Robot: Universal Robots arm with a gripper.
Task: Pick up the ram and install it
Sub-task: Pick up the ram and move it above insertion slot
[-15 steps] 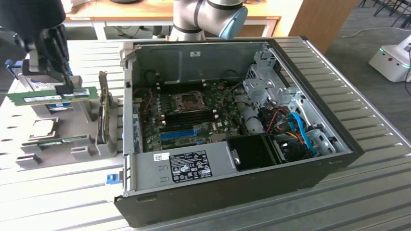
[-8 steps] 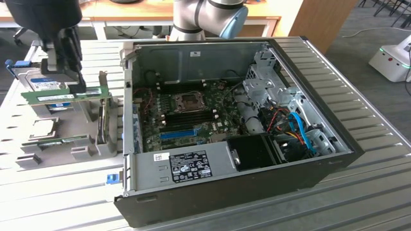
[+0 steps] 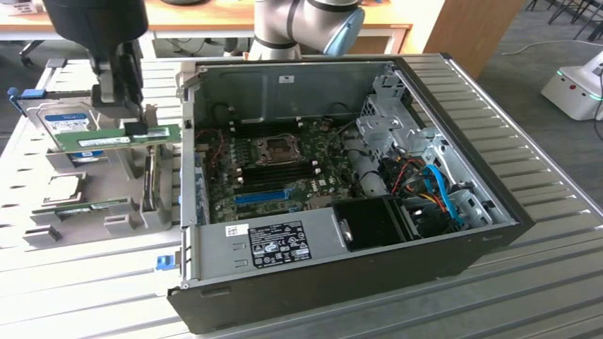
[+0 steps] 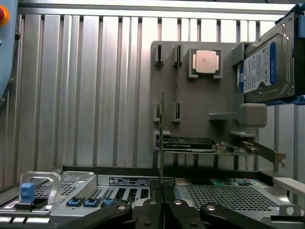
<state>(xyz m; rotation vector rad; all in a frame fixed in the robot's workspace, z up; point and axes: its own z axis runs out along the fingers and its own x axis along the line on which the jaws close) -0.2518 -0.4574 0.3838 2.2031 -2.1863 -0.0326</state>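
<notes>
The ram [image 3: 109,139] is a slim green stick with a white label, held level above the grey parts fixture [image 3: 94,212] at the exterior view's left. My gripper [image 3: 130,121] is shut on it from above. In the wrist view the ram [image 4: 161,138] shows edge-on as a thin line rising from between my shut fingertips [image 4: 162,206]. The open computer case [image 3: 490,233] lies to the exterior view's right of the stick, with the motherboard [image 3: 320,152] and its long black memory slots [image 3: 273,171] exposed. The stick is well apart from those slots.
The fixture [image 4: 200,109] carries a hard drive [image 4: 264,67], a CPU [image 4: 206,62], an expansion card [image 4: 209,146] and another thin stick [image 4: 177,81] standing in a holder. A bright blue expansion slot [image 3: 261,195] sits on the motherboard. The case wall [image 3: 190,141] stands between fixture and motherboard.
</notes>
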